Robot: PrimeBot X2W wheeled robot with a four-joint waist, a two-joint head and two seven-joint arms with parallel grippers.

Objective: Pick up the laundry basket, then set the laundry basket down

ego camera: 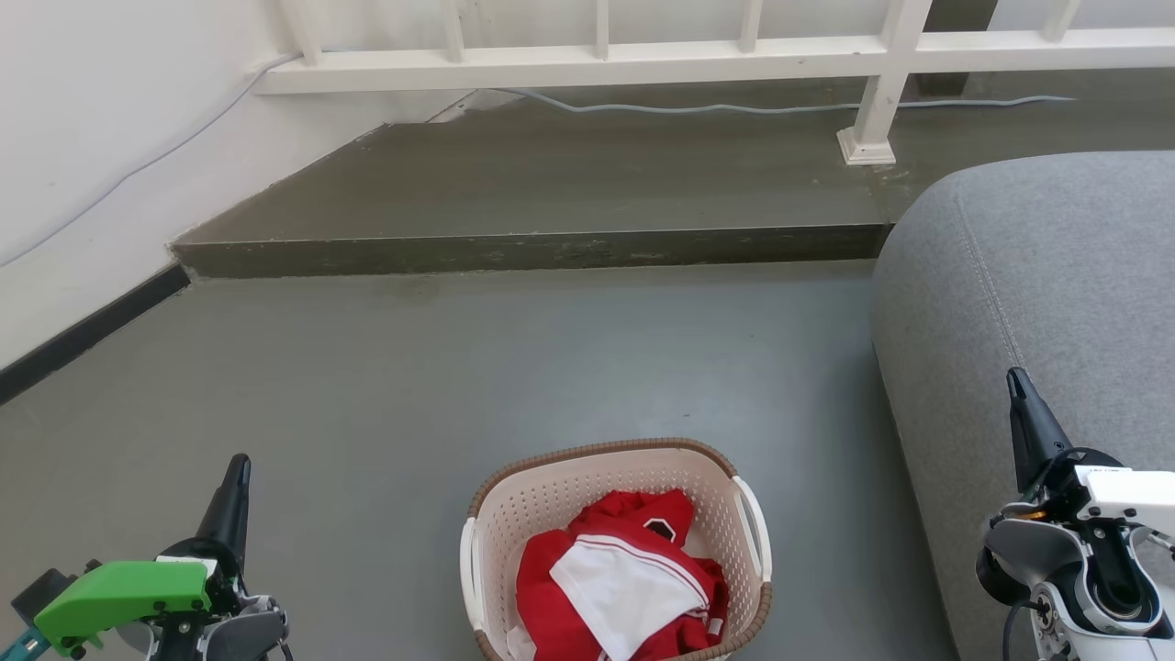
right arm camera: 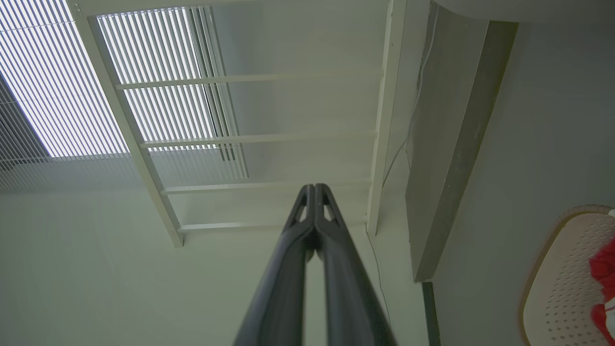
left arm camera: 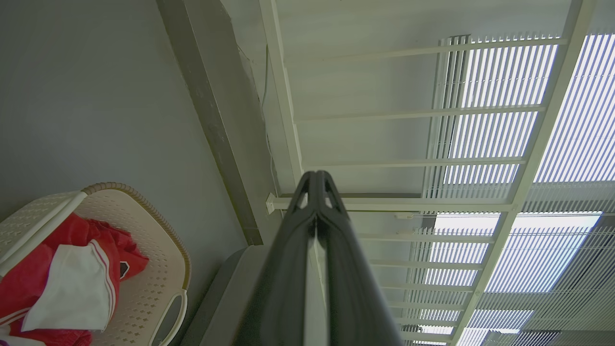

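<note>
The laundry basket (ego camera: 551,500) stands on the grey floor at the bottom centre of the head view: cream perforated plastic, brown woven-look rim, white side handles, red and white clothes (ego camera: 624,578) inside. It also shows at the lower left of the left wrist view, laundry basket (left arm camera: 153,259), and at the lower right edge of the right wrist view, laundry basket (right arm camera: 562,283). My left gripper (ego camera: 237,468) is shut and empty, well left of the basket. To the basket's right, my right gripper (ego camera: 1017,381) is shut and empty in front of the sofa. Neither touches the basket.
A grey sofa (ego camera: 1056,312) fills the right side, close to the basket. A raised concrete step (ego camera: 532,248) crosses the floor ahead, with a white railing (ego camera: 597,60) and a cable (ego camera: 698,108) on it. A white wall (ego camera: 83,165) with dark skirting runs along the left.
</note>
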